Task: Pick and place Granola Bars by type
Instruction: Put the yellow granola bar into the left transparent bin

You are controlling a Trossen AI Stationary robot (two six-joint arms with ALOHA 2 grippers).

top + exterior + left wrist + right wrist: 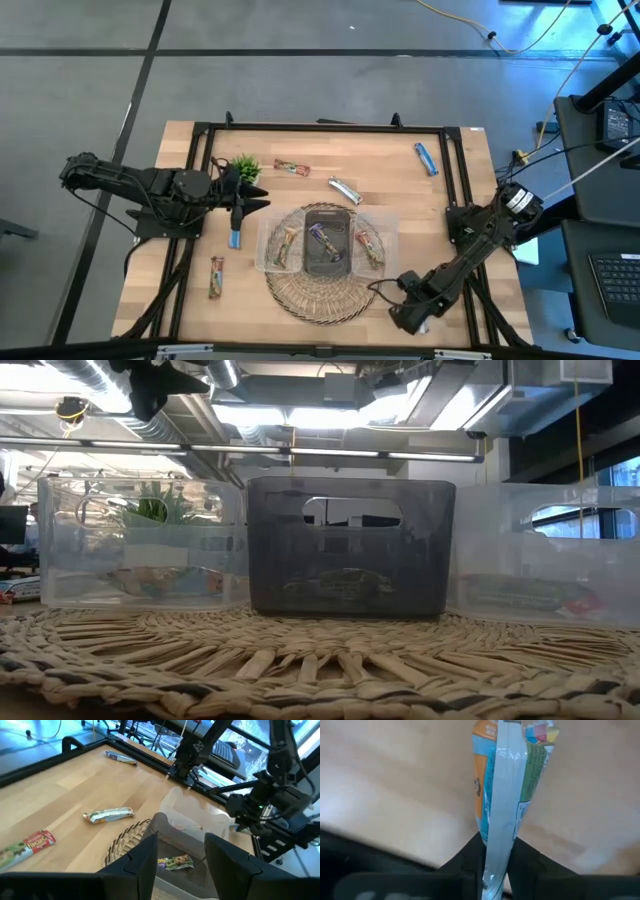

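My right gripper is low over the table's near edge, right of the wicker mat, shut on a light-blue, orange and green granola bar. My left gripper hovers open beside the green plant, its fingers pointing toward the tray. Loose bars lie flat on the table: a blue one under the left gripper, a red-brown one, a red-green one, a silver one and a blue one. More bars lie in the tray's compartments. My right gripper pinches the bar between its two fingers at one end. The wrapper sits edge-on in the hold and runs along the fingers, sticking out past their tips. Its far end is over the wooden table; whether it touches the table I cannot tell.
The three-compartment tray, clear at both ends and dark in the middle, stands on a round wicker mat. A black frame edges the tabletop. In the left wrist view the right arm shows beyond the tray.
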